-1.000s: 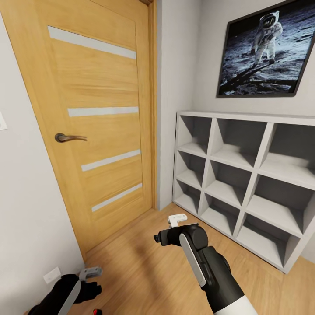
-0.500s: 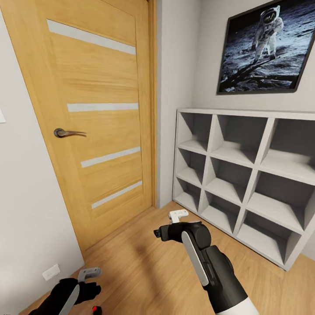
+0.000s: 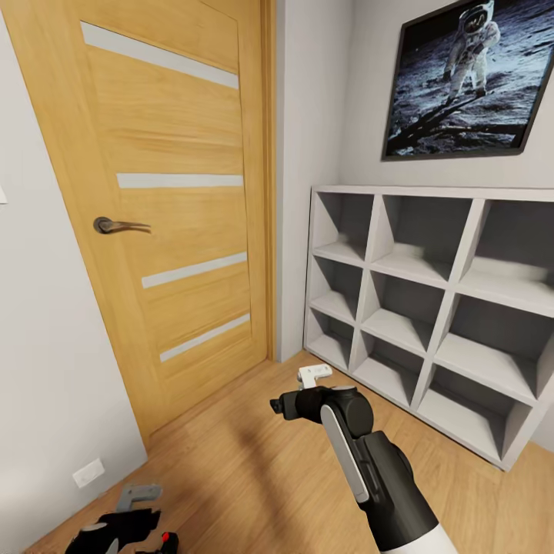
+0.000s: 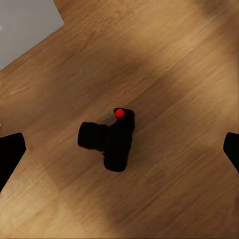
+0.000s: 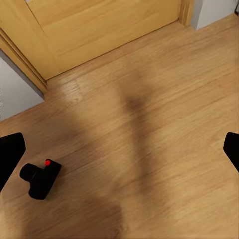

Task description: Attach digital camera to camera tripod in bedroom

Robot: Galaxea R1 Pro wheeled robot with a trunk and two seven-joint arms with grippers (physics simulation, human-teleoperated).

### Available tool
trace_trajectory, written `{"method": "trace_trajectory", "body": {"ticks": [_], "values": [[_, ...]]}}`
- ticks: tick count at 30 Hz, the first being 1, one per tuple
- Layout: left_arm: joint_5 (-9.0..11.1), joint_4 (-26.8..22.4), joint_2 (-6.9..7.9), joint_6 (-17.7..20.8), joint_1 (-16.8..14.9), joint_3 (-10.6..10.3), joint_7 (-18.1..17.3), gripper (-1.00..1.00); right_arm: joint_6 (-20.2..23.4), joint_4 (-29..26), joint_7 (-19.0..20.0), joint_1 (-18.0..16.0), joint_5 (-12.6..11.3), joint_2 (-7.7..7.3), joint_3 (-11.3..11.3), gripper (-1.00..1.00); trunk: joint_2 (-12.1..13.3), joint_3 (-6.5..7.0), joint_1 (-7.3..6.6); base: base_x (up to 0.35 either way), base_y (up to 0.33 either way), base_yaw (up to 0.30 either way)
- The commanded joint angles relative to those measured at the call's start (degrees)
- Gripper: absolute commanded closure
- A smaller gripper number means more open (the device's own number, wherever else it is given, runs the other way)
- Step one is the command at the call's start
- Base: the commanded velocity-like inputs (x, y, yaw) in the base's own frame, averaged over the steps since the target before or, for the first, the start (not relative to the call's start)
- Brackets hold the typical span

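Note:
The digital camera (image 4: 112,140) lies on the wooden floor, small and black with a red round button on top. It also appears as a dark shape at the bottom edge of the head view (image 3: 166,542). My left gripper (image 3: 137,496) hangs right above it, open, its fingers (image 4: 10,155) wide on either side and not touching it. My right gripper (image 3: 302,389) is open and held higher over the floor, with the camera (image 5: 41,178) off to one side of it. The camera tripod is out of view.
A closed wooden door (image 3: 169,200) with a dark lever handle (image 3: 115,225) stands ahead on the left. White cube shelving (image 3: 431,308) runs along the right wall under a framed astronaut picture (image 3: 469,81). A grey wall (image 3: 46,400) with a socket is at my left.
My left gripper has sunk lower toward the camera on the floor. The head view has shifted a little, so door and shelving sit higher in the picture. The right arm has barely moved.

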Motion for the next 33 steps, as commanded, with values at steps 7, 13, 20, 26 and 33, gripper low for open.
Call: {"method": "trace_trajectory", "body": {"ticks": [7,13,20,26,33], "values": [[-0.08,6.9,0.45,-7.01,0.37,-0.47,-3.62,-1.0,0.21,-1.72,-0.39,-0.04,-0.43,0.01,0.2,-1.0,-2.85,-1.32,1.54,0.0,0.0,0.0],[-0.15,9.05,0.58,-7.96,0.11,-0.49,-6.57,-1.0,0.21,-2.97,-0.39,0.16,-0.43,0.01,0.26,-1.0,-5.26,-2.4,2.85,0.0,0.0,0.0],[-0.09,9.99,0.8,-4.12,-1.42,-0.42,-7.42,-1.0,0.21,-5.59,-0.39,1.13,-0.36,0.01,0.23,-1.0,-8.07,-3.65,4.39,0.0,0.0,0.0],[-0.09,11.06,0.83,-3.46,-2.75,-0.37,-7.37,-1.0,0.21,-7.79,-0.45,2.71,-0.35,0.01,0.3,-1.0,-10.47,-4.73,5.71,0.0,0.0,0.0],[-0.16,12.48,0.81,-3.51,-3.49,-0.31,-7.21,-1.0,0.21,-8.19,-0.43,3.05,-0.34,0.01,0.31,-1.0,-13.28,-5.99,7.25,0.0,0.0,0.0]]}}
